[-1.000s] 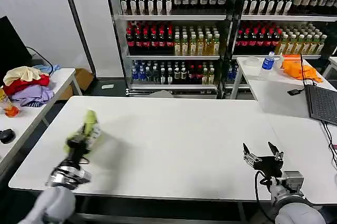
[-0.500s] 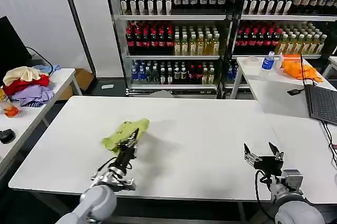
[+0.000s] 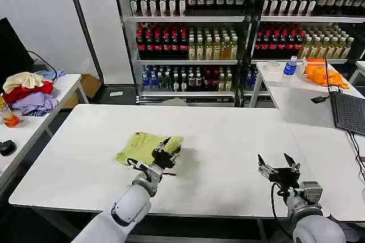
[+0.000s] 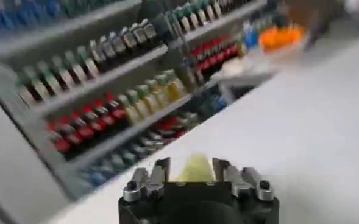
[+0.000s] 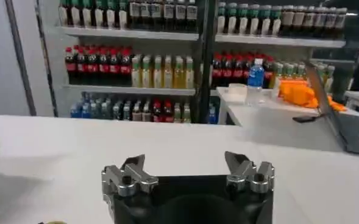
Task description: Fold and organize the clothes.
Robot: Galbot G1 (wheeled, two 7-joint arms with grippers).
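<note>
The lime yellow-green short-sleeved T-shirt of soft fabric (image 3: 142, 146) lies bunched and rumpled on the white rectangular table (image 3: 228, 140), left of centre in the head view, roughly a loose rectangle with creases running across it. No printed side is visible from here.

My left hand (image 3: 166, 153) sits at the shirt's right edge, fingers open and holding nothing; in the left wrist view a yellow-green strip (image 4: 194, 168) shows beyond the two spread finger assemblies. My right hand (image 3: 278, 169) hovers low over the table at lower right of the head view, well apart from the shirt, fingers spread and empty; the right wrist view confirms the gap between them.

Handling judgement: the cloth looks light and limp, with no stiffness to carry a shape. It should drape from any single pinch point and drag along the tabletop instead of sliding as a sheet. Not fragile; slipping out of a shallow pinch is the main risk.

Where to grip: hems, shoulder seams or sleeve edges, where layers are doubled. Two separated corners, one per hand, would let me spread it flat before folding. Collar and sleeves cannot be made out in the present heap.
</note>
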